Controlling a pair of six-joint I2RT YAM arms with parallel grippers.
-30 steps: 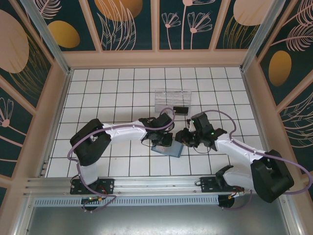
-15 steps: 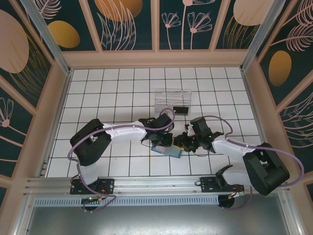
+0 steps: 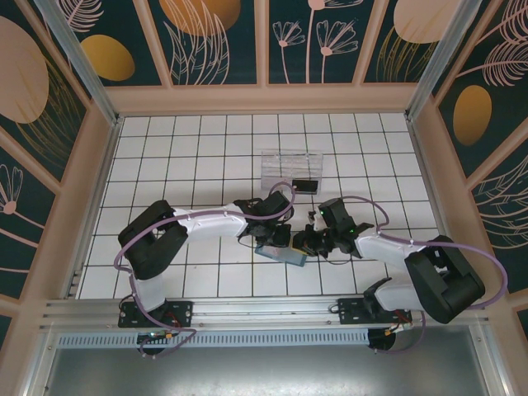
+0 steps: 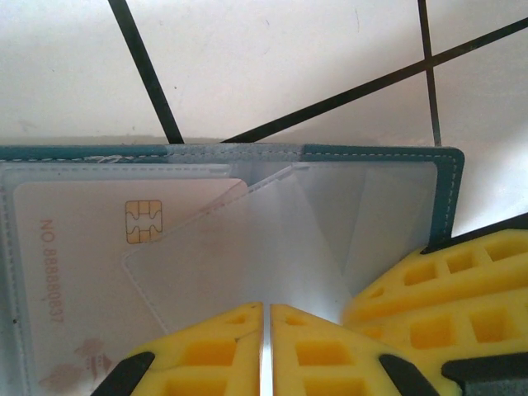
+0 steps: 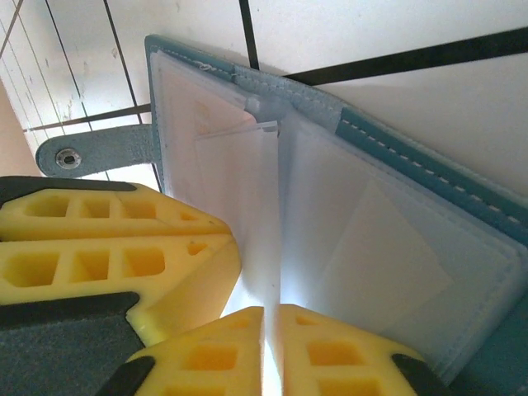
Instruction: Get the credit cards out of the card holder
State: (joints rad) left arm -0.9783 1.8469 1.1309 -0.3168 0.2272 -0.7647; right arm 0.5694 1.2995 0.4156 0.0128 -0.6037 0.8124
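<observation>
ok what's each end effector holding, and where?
Both are shut on clear inner sleeves of the card holder: left end effector on the near edge of a tilted one, right end effector on the edge of an upright one.

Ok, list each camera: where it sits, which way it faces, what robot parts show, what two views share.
Top external: above and behind the bases, facing down on the tiled table; both arms, left gripper and right gripper.
Left wrist: on the left arm, facing down onto the card holder; shut left gripper at the bottom.
Right wrist: on the right arm, facing low along the card holder; right gripper at the bottom.
Shared: both wrist views see the card holder.
</observation>
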